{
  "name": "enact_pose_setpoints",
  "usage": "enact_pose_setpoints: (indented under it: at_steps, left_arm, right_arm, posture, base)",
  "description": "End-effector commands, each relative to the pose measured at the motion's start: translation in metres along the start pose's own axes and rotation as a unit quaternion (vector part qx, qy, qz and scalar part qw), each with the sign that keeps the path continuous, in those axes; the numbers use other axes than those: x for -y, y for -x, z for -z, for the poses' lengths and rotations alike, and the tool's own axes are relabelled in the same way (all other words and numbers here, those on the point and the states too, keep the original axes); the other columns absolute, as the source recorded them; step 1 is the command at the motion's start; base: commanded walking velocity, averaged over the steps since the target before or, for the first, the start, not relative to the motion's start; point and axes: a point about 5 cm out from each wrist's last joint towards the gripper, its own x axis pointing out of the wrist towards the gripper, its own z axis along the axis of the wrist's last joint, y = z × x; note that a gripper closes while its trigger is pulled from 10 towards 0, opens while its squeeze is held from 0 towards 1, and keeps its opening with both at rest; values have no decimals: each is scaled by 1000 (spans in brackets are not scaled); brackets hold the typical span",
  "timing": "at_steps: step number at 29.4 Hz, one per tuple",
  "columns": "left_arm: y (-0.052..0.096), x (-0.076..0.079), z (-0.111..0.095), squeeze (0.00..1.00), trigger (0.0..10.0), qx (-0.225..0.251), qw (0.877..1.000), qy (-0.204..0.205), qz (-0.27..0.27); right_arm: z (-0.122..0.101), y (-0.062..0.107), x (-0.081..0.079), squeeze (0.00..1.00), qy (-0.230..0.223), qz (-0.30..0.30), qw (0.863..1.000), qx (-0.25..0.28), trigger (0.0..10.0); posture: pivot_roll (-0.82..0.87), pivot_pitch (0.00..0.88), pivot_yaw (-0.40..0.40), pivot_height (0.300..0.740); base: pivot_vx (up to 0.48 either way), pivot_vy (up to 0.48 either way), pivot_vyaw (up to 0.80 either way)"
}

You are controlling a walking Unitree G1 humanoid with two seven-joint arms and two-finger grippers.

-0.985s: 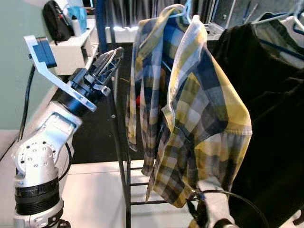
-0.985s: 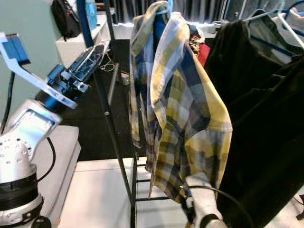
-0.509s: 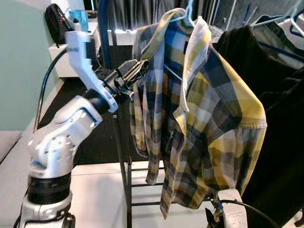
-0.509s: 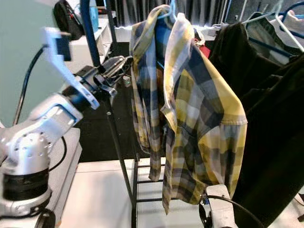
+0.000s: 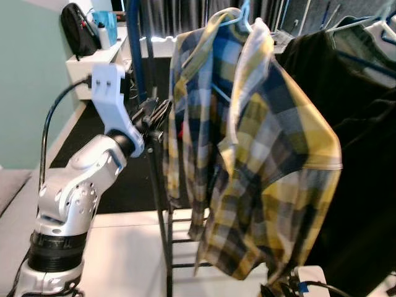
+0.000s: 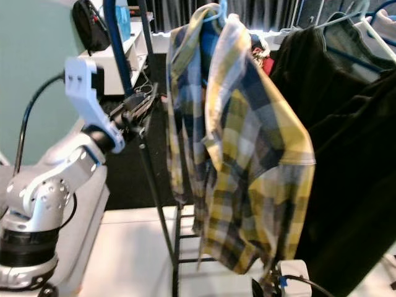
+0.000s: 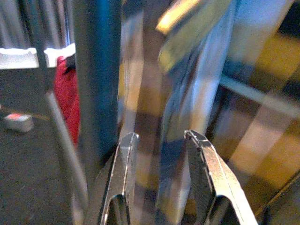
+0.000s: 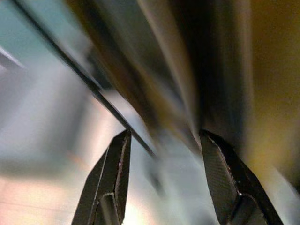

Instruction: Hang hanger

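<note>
1. Hanger [image 5: 242, 13], pale blue plastic, sits at about 12 o'clock in the head views, its hook up near the frame's top edge; whether it is already seated on a rail cannot be told.
2. Plaid shirt [image 5: 247, 154] draped on it is soft and loose, likely to swing and slide off the shoulders.
3. Left gripper [image 5: 156, 116], at about 9 o'clock beside the black rack upright [image 5: 159, 204], has its jaws apart around nothing, shirt fabric just ahead.
4. Right gripper [image 8: 164, 183] is low at about 5 o'clock, jaws apart.
5. Best hold: the stiff, light hanger neck, not the cloth.
</note>
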Motion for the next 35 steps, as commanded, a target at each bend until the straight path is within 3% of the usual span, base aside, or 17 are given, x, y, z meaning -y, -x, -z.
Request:
enact_pose_setpoints:
  at_steps: [1, 5, 9, 12, 17, 20, 23, 24, 25, 27, 28, 29, 30, 32, 33, 34, 35]
  left_arm:
    - [5, -15, 8, 0, 10000, -11, 999, -26, -46]
    - [7, -26, 15, 0, 10000, -22, 995, -50, -82]
    - [9, -31, 16, 0, 10000, -24, 993, -58, -100]
    - [12, -34, 15, 0, 10000, -17, 992, -66, -105]
    - [13, -33, 15, 0, 10000, -15, 992, -66, -103]
    - [23, -44, 21, 0, 10000, -12, 985, -81, -150]
    - [28, -48, 23, 0, 10000, -9, 983, -81, -164]
    - [35, -51, 27, 0, 10000, -11, 981, -89, -174]
    - [43, -55, 31, 0, 10000, -13, 977, -95, -190]
    - [43, -55, 31, 0, 10000, -13, 977, -95, -190]
    - [52, -60, 34, 0, 10000, -18, 973, -102, -205]
    - [63, -62, 38, 0, 10000, -22, 977, -82, -196]
    - [63, -62, 38, 0, 10000, -22, 977, -82, -196]
    - [87, -47, 38, 0, 10000, -1, 998, 1, -65]
    - [87, -47, 38, 0, 10000, -1, 998, 1, -65]
    - [99, -39, 41, 0, 10000, -10, 1000, 9, 2]
    - [99, -39, 41, 0, 10000, -10, 1000, 9, 2]
  right_arm:
    - [-25, -1, -22, 0, -31, -78, 996, 40, 10000]
    - [-57, -11, -42, 0, -40, -143, 985, 89, 10000]
    - [-68, -18, -50, 0, -40, -161, 981, 102, 10000]
    - [-64, -31, -46, 0, 11, -128, 989, 70, 10000]
    - [-60, -33, -42, 0, 27, -116, 991, 62, 10000]
    - [-31, -26, -43, 0, 142, -140, 979, -45, 10000]
    - [-25, -23, -37, 0, 149, -108, 981, -53, 10000]
    - [-22, -23, -27, 0, 154, -60, 985, -56, 10000]
    - [-18, -22, -21, 0, 138, -27, 988, -60, 10000]
    - [-18, -22, -21, 0, 138, -27, 988, -60, 10000]
    - [-13, -22, -15, 0, 105, -1, 992, -70, 10000]
    - [-4, -24, -9, 0, 80, 13, 991, -106, 10000]
    - [-4, -24, -9, 0, 80, 13, 991, -106, 10000]
    - [12, -29, 0, 0, 58, 15, 986, -154, 10000]
    - [12, -29, 0, 0, 58, 15, 986, -154, 10000]
    - [18, -31, 2, 0, 64, 8, 983, -171, 10000]
    - [18, -31, 2, 0, 64, 8, 983, -171, 10000]
  posture:
    - [-26, 158, 35, 740]
    - [-26, 159, 31, 740]
    - [-23, 160, 28, 740]
    - [-19, 158, 24, 740]
    - [-18, 158, 24, 740]
    - [-22, 160, 19, 740]
    - [-22, 161, 17, 740]
    - [-22, 161, 17, 740]
    - [-21, 160, 14, 740]
    - [-21, 160, 14, 740]
    - [-24, 161, 12, 740]
    - [-16, 161, -2, 740]
    - [-16, 161, -2, 740]
    - [0, 164, -22, 740]
    - [0, 164, -22, 740]
    - [1, 163, -19, 740]
    - [1, 163, -19, 740]
  base:
    - [0, 0, 0]
    - [0, 0, 0]
    - [0, 0, 0]
    - [0, 0, 0]
    - [0, 0, 0]
    - [0, 0, 0]
    - [0, 0, 0]
    - [0, 0, 0]
    - [0, 0, 0]
    - [0, 0, 0]
    - [0, 0, 0]
    - [0, 0, 0]
    - [0, 0, 0]
    - [0, 0, 0]
    - [0, 0, 0]
    - [0, 0, 0]
    - [0, 0, 0]
